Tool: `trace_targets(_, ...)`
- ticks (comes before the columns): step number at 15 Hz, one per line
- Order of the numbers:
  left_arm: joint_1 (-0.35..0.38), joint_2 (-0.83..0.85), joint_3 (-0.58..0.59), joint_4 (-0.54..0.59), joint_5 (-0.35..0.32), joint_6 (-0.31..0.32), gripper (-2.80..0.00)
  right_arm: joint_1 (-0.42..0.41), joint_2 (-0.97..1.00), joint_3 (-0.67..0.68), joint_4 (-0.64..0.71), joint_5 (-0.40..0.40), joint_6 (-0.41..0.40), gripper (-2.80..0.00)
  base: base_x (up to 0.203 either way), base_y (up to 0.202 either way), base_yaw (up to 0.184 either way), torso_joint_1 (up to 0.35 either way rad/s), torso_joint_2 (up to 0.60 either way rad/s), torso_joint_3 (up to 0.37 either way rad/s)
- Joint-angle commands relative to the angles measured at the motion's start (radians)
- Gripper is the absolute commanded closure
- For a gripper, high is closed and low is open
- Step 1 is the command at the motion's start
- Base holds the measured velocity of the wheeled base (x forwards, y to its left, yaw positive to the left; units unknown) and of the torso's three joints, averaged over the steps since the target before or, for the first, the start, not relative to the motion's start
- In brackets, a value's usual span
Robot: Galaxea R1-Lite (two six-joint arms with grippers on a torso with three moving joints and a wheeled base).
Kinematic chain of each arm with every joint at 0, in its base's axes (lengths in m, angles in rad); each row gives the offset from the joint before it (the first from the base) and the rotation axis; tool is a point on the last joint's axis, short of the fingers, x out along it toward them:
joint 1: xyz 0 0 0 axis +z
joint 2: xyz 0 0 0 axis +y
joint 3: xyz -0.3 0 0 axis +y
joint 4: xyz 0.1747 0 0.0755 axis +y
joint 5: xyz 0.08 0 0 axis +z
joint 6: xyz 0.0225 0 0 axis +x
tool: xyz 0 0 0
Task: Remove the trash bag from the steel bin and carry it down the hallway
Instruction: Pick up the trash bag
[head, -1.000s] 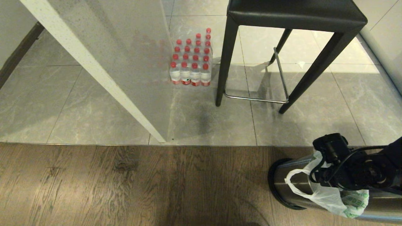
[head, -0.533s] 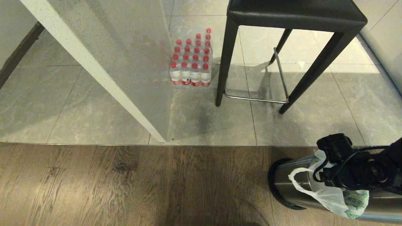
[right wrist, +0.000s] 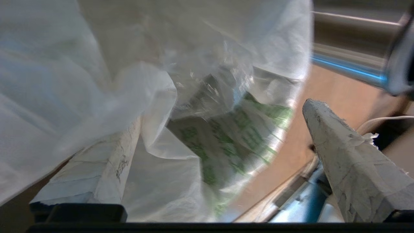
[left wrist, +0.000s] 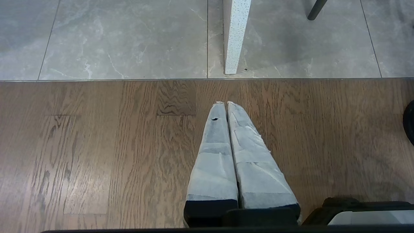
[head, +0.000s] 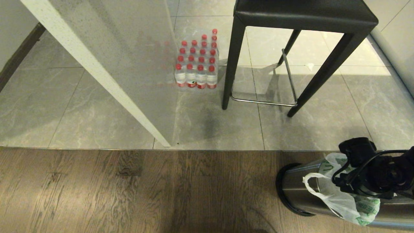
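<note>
Head view: steel bin [head: 304, 194] at lower right of frame, trash bag [head: 339, 202] draped over its side. Right pincer [right wrist: 207, 161] at the bag, fingers apart, film bunched between them, not clamped. Left pincer [left wrist: 226, 155] together over wood floor [left wrist: 97, 155], idle. To do well: gather a thick fold or loop handle before clamping; pull along the bin's axis.

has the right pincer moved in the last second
Yes. In the head view the right pincer has slid rightward along the steel bin, away from its black base, jaws open around the trash bag.
</note>
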Motion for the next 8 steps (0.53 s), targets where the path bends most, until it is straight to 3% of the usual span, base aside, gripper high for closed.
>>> trace_targets(1,0.0,0.0,0.0,0.0,0.0,-0.001,0.0,-0.011,0.032,-0.014,-0.052,0.032,0.014,-2.8,0.0,0.0,0.0,0.0,0.0,0.0)
trace_targets(3,0.0,0.0,0.0,0.0,0.0,-0.001,0.0,-0.03,0.04,-0.026,-0.067,0.078,0.013,-2.8,0.0,0.0,0.0,0.0,0.0,0.0)
trace_targets(8,0.0,0.0,0.0,0.0,0.0,-0.001,0.0,-0.06,0.053,-0.034,-0.067,0.086,-0.01,-2.8,0.0,0.0,0.0,0.0,0.0,0.0)
